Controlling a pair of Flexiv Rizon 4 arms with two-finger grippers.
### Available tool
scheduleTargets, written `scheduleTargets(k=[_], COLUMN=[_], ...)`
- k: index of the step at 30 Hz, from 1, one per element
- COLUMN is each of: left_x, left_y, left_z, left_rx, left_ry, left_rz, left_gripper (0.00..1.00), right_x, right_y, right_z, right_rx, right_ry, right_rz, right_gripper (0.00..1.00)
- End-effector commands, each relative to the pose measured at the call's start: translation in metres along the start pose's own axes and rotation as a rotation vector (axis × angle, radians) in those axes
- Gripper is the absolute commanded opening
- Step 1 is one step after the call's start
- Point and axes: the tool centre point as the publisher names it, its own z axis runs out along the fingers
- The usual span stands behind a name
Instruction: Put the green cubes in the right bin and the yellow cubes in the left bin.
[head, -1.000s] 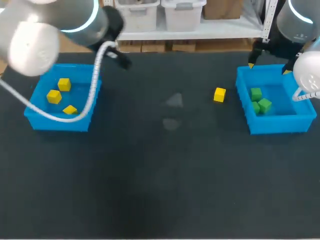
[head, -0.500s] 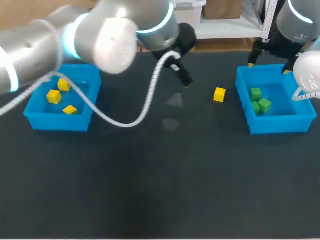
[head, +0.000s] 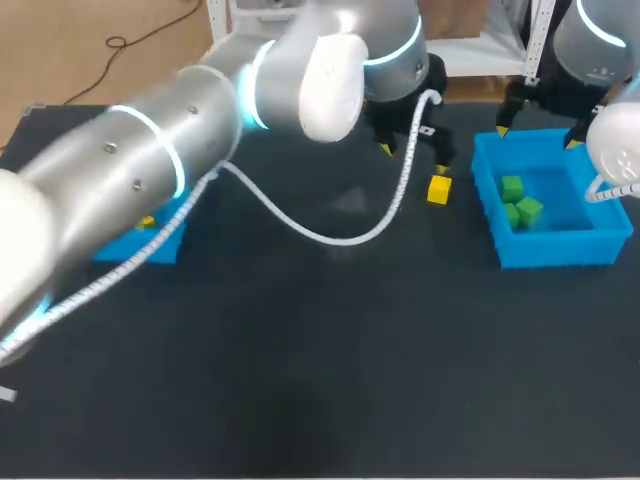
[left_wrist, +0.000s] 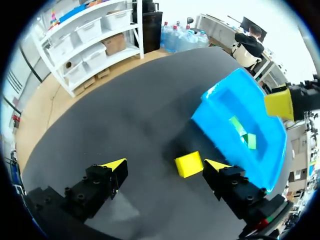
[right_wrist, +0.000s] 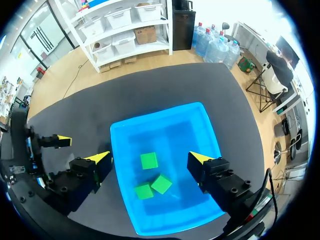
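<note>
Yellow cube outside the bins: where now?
Head view: yellow cube on the table right of centre, just left of the right bin, just below the tip of the open left gripper's right finger.

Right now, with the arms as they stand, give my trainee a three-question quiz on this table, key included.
1. True or false: the loose yellow cube lies inside the right bin.
2. How many green cubes does the right bin hold? A two, B three, C five.
3. Fill in: the left gripper, near the yellow cube, is ____ (open or shut).
Key: 1 false; 2 B; 3 open.
</note>
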Motion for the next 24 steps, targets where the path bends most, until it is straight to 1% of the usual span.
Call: scheduleTargets(k=[1,8,15,24], left_x=[-0.003,0.006,0.018,0.023], left_y=[0.0,-0.004,-0.012,-0.028], left_z=[0.008,0.013,0.017,0.008], left_rx=[0.045,0.053,0.099,0.125], left_ry=[0.021,0.031,0.053,0.049], left_rz=[-0.006,-0.003,-0.007,0.017], left_gripper=[1.0,1.0,1.0,1.0], right_x=[0.003,0.003,0.003,0.003], right_y=[-0.001,-0.001,-0.001,-0.001], right_z=[-0.001,-0.001,-0.001,-0.001], right_rx=[0.001,0.001,0.001,0.001], right_ry=[-0.008,-0.008,-0.008,-0.008], right_rz=[0.002,0.002,0.002,0.002], right_gripper=[1.0,1.0,1.0,1.0])
